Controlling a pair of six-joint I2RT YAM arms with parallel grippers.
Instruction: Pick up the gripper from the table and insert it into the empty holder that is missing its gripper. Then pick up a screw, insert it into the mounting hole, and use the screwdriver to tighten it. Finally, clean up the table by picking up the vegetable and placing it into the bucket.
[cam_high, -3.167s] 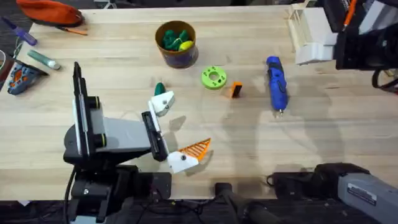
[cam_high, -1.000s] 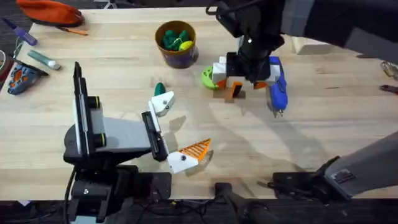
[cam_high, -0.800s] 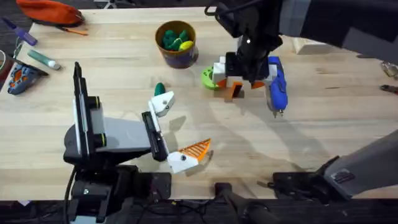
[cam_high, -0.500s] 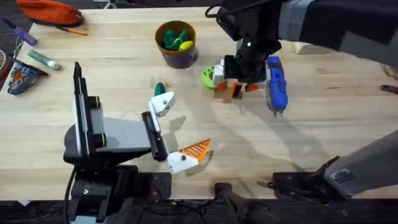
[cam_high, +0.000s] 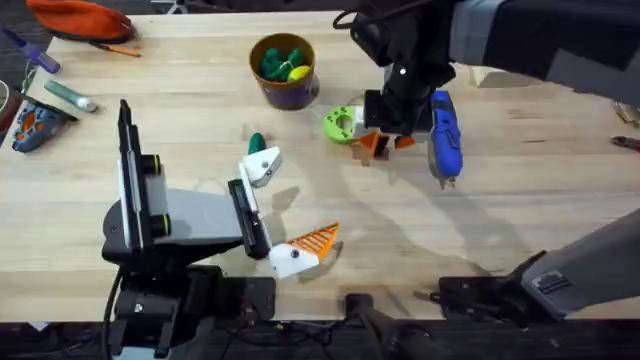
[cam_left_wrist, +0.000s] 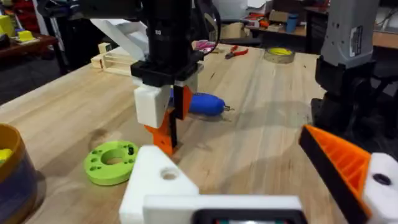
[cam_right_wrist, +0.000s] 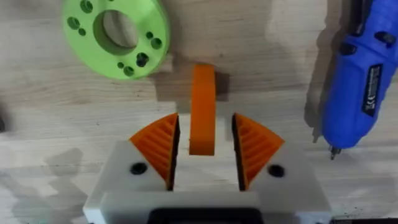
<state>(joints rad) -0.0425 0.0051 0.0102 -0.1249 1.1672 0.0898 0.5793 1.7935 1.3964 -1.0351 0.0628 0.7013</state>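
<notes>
While the right gripper (cam_right_wrist: 203, 146) stands over the table, its two orange ribbed pads (cam_right_wrist: 157, 148) sit narrowly either side of the gripper (cam_right_wrist: 202, 109), the small orange block, with a slim gap showing on each side, so a firm clamp cannot be confirmed. Just beyond the fingertips lies the lime-green ring disc (cam_right_wrist: 115, 35); beside them on the other side lies the blue screwdriver (cam_right_wrist: 359, 87), whose dark label carries small white print too fine to read.

From overhead, the bucket (cam_high: 284, 71), holding green and yellow toys, sits beyond the disc. The left gripper (cam_high: 285, 210) rests near its own base with jaws spread wide; one side bears an orange ribbed tip (cam_high: 316, 240), the other is the bare white holder (cam_high: 262, 165). The dark green vegetable (cam_high: 256, 142) lies touching or just beside that holder.

All rests on a pale wooden table (cam_high: 520, 210). In the left wrist view the far part of the table holds a yellow tape roll (cam_left_wrist: 280, 54), red-handled pliers (cam_left_wrist: 236, 53) and a pale wooden slotted box (cam_left_wrist: 115, 62).
</notes>
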